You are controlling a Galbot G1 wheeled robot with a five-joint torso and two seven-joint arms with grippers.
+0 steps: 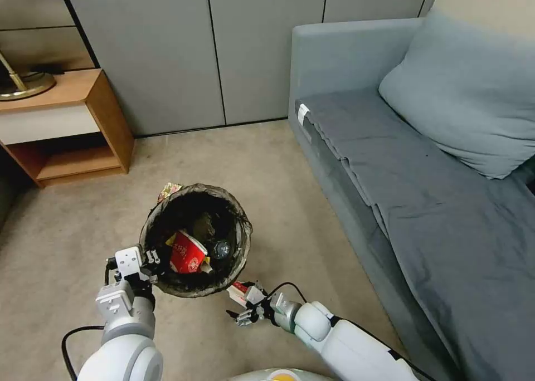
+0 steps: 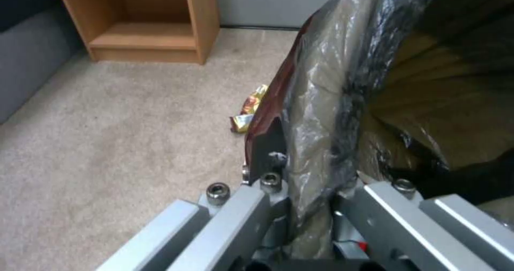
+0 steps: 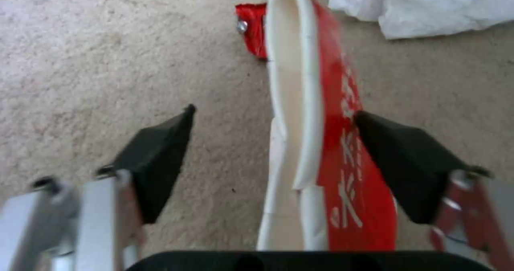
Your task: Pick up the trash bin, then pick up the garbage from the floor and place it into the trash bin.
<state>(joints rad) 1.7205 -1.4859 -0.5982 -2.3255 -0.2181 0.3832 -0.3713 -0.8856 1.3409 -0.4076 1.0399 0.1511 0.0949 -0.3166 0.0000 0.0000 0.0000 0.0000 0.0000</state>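
My left gripper (image 1: 151, 260) pinches the near-left rim of the trash bin (image 1: 195, 239) – held above the carpet; my right gripper (image 1: 243, 308) is spread around a flattened red-and-white cup (image 3: 327, 142), just right of it.

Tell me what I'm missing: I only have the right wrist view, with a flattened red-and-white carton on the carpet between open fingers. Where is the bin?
Observer: The left gripper is clamped on the bag-covered rim of the trash bin, which in the head view sits just left of the right gripper.
Operator: Is anything in it?
Observer: Yes, a red paper cup lies inside, next to some darker items I can't identify.
Operator: Any litter besides my carton and the white paper?
Observer: A colourful snack wrapper lies on the carpet on the bin's far side.
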